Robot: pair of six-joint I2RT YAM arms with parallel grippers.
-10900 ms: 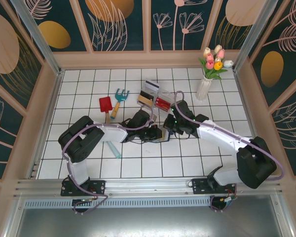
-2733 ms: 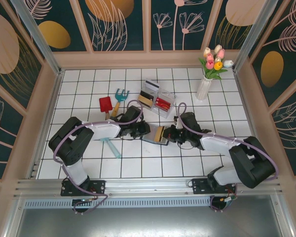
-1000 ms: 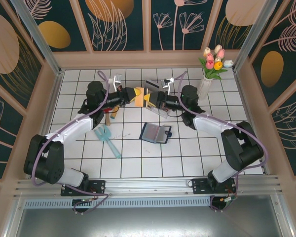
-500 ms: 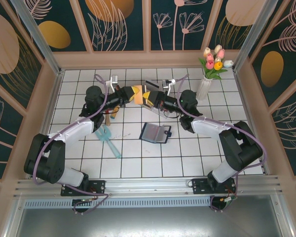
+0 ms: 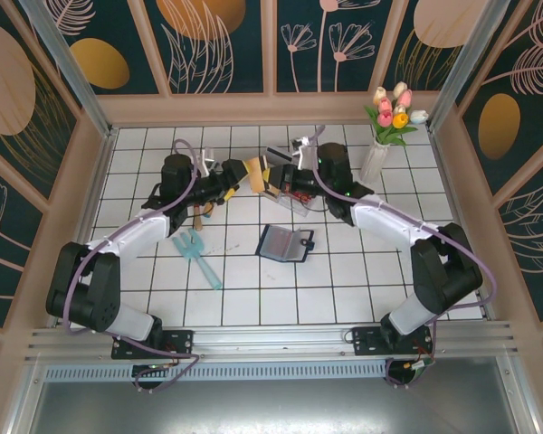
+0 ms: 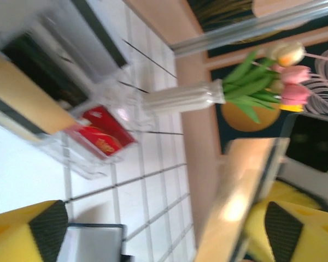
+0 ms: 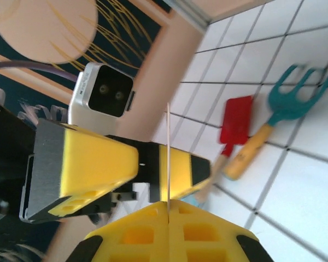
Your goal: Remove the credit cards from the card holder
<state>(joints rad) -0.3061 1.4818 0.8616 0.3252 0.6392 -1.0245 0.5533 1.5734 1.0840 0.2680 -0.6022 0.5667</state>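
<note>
The card holder (image 5: 285, 242) lies open on the tiles at mid-table, its blue-grey inside up, and its corner shows in the left wrist view (image 6: 93, 240). A tan credit card (image 5: 252, 172) hangs in the air behind it, and my right gripper (image 5: 270, 176) is shut on it. The right wrist view shows this card edge-on (image 7: 168, 153), rising from the pinched yellow fingertips (image 7: 168, 215). My left gripper (image 5: 237, 174) stands open around the card's free end, and the card (image 6: 246, 202) sits close to one finger (image 6: 295, 229). A red credit card (image 5: 298, 189) lies in the clear box.
The clear compartment box (image 5: 290, 181) stands beneath the right gripper, with a vase of tulips (image 5: 380, 145) at the back right. A red toy shovel (image 7: 235, 120) and a teal rake (image 7: 295, 98) lie to the left. A pale blue fork (image 5: 197, 253) lies nearer.
My left gripper has opened and let go of the tan card. My right gripper closed on the card and now carries it, shifted up, left and back.
</note>
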